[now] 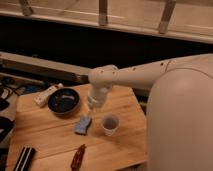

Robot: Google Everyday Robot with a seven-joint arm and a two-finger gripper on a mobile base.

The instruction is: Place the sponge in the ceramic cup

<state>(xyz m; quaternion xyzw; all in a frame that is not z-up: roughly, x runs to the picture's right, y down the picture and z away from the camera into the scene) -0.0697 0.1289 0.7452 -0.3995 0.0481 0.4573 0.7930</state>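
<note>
While near tool (93, 105), flat blue sponge (83, 125)

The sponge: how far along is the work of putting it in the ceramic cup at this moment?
Done: nothing yet. The sponge lies flat on the wooden table, beside the upright ceramic cup, not in it. In hand: the gripper hovers close above the sponge. Left: grasp the sponge, lift it, carry it over the cup and release it.

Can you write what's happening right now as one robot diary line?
tool: above sponge | sponge: on table, beside ceramic cup | step: not yet placed
</note>
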